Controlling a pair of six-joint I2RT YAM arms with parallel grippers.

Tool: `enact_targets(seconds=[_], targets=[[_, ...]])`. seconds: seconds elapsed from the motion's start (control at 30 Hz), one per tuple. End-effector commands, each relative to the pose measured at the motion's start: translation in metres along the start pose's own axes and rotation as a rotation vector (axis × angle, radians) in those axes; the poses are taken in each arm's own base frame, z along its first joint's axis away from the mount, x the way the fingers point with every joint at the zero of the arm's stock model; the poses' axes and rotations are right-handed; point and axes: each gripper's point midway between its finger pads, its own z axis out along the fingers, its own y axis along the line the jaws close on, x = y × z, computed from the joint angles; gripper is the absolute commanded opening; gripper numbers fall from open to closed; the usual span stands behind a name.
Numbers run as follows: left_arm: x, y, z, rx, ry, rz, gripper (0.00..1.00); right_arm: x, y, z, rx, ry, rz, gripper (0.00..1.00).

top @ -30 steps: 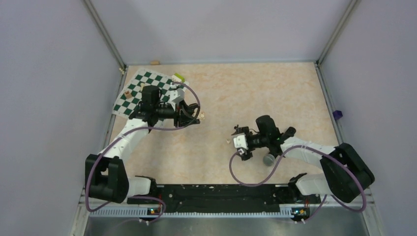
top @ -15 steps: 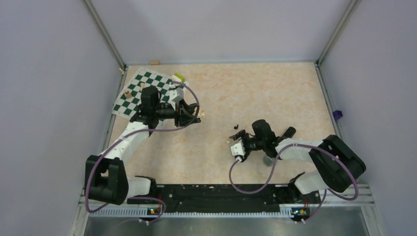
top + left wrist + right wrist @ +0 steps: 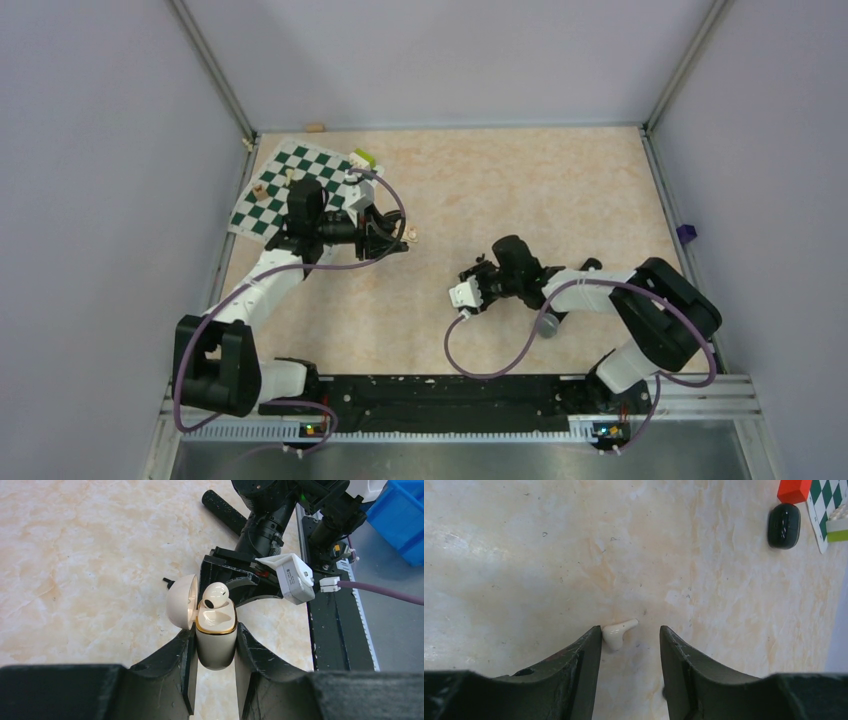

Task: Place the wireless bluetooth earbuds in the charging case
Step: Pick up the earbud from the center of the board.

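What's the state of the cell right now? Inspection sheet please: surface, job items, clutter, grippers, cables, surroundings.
Surface: marbled beige table, a few dark specks.
Job's things: cream case, lid open, one earbud seated in it; second earbud lying loose on the table.
Clutter: chessboard, red block, black pod, microphone.
Grippers: left gripper shut on the case; right gripper open, fingers either side of the second earbud.
Cables: purple cable, one looping off each arm.
Surroundings: lilac walls; blue bin past the table edge.

No legible text or markings.
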Motion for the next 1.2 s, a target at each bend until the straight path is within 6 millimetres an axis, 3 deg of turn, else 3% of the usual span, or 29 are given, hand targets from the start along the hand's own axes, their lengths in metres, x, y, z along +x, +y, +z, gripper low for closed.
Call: enact_targets(seconds=[0.0, 0.27, 0.43, 0.6, 0.77, 1.0, 1.17], targets=[[-0.010, -0.005, 0.000, 0.017, -0.021, 0.070, 0.00, 0.008, 0.006, 0.000, -0.043, 0.059, 0.043, 0.45], [-0.010, -0.007, -0.001, 0.024, -0.025, 0.078, 0.00, 0.010, 0.009, 0.001, -0.080, 0.075, 0.058, 0.33], [-0.010, -0.007, 0.000, 0.027, -0.025, 0.074, 0.00, 0.008, 0.011, 0.004, -0.088, 0.072, 0.049, 0.31], [-0.012, -0.007, 0.000, 0.024, -0.027, 0.075, 0.00, 0.004, 0.013, 0.011, -0.122, 0.081, 0.050, 0.17], [-0.011, -0.007, 0.000, 0.021, -0.026, 0.074, 0.00, 0.001, 0.008, 0.012, -0.112, 0.075, 0.075, 0.12], [-0.007, -0.003, 0.002, 0.006, -0.017, 0.079, 0.00, -0.043, -0.036, -0.014, 0.016, -0.037, 0.122, 0.07], [-0.001, -0.001, 0.006, -0.004, 0.009, 0.105, 0.00, -0.084, -0.078, -0.056, 0.125, -0.177, 0.187, 0.04]])
